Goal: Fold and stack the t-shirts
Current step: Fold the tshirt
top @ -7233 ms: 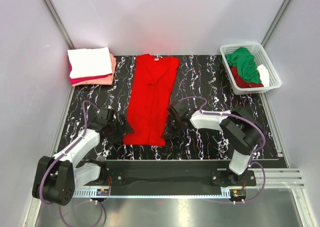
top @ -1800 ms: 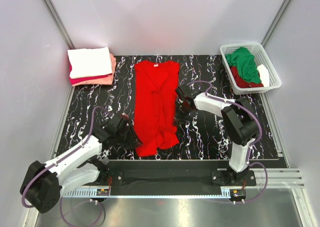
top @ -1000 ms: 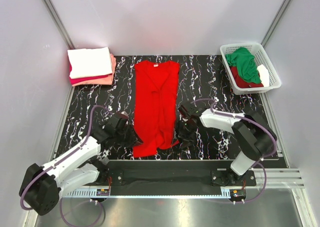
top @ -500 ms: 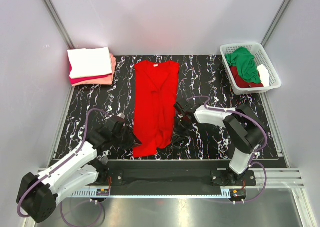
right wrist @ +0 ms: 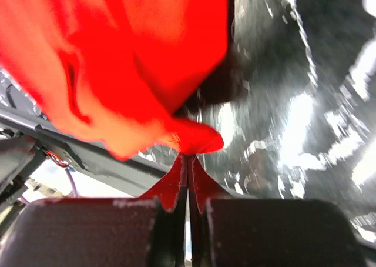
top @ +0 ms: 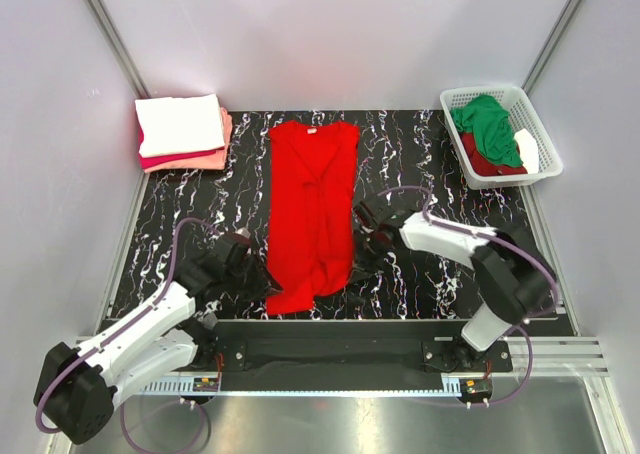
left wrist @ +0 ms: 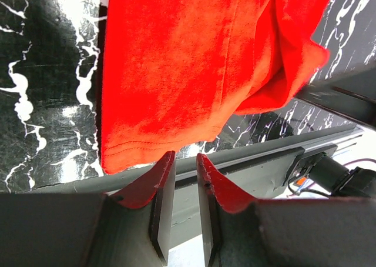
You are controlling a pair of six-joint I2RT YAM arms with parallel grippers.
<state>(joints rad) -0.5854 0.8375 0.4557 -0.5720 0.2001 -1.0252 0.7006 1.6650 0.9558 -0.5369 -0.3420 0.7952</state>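
A bright red t-shirt point(top: 310, 199), folded into a long strip, lies down the middle of the table with its neck label at the far end. My left gripper point(top: 262, 280) sits at the near-left hem corner. In the left wrist view the hem point(left wrist: 158, 146) lies just ahead of the left gripper point(left wrist: 183, 159), whose jaws stand slightly apart with nothing between them. My right gripper point(top: 362, 265) is at the near-right corner. In the blurred right wrist view the right gripper point(right wrist: 189, 158) is shut, its tips pinching a bunched fold of the red t-shirt point(right wrist: 197, 139).
Folded t-shirts, white point(top: 179, 123) over crimson and salmon pink point(top: 226, 127), are stacked at the far left. A white lattice basket point(top: 545, 164) at the far right holds a green t-shirt point(top: 487, 124) and a dark red one point(top: 484, 160). A black rail point(top: 330, 336) runs along the near edge.
The right gripper has gone from open to shut at the shirt's near-right corner, which is now bunched. The left arm has shifted slightly at the near-left corner.
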